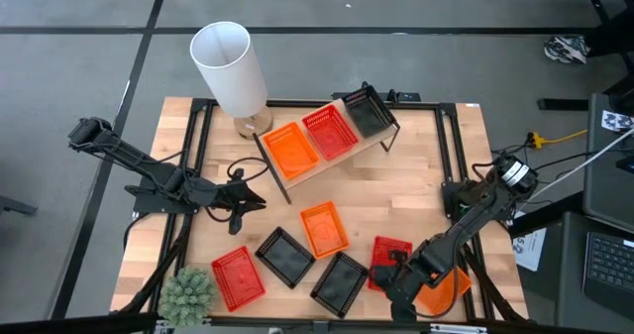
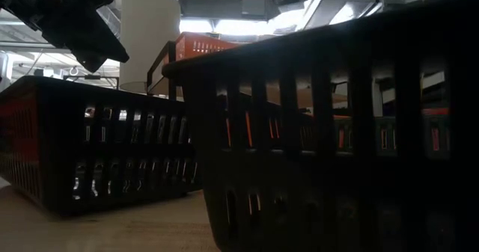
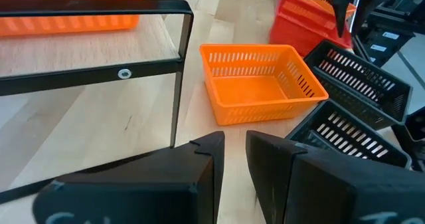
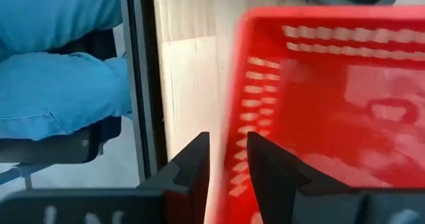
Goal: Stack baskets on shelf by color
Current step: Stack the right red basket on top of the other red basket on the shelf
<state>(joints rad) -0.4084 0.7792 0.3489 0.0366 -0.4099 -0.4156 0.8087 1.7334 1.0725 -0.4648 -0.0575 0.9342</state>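
Observation:
The shelf (image 1: 289, 180) stands at the far middle and carries an orange basket (image 1: 290, 148), a red one (image 1: 329, 133) and a black one (image 1: 367, 116). Loose on the table lie an orange basket (image 1: 322, 228), two black baskets (image 1: 285, 257) (image 1: 340, 279) and two red ones (image 1: 238, 277) (image 1: 389, 250). My right gripper (image 4: 227, 151) is open and points steeply down over the side wall of the right-hand red basket (image 4: 332, 104), near the table's front edge. My left gripper (image 3: 234, 144) waits open at the left, near the shelf's leg, facing the loose orange basket (image 3: 259, 81).
Another orange basket (image 1: 444, 296) lies partly under my right arm at the near right corner. A tall white cylinder (image 1: 230, 66) stands at the far left and a green plant (image 1: 188, 292) at the near left corner. A person in blue (image 4: 60, 51) sits just beyond the table's edge.

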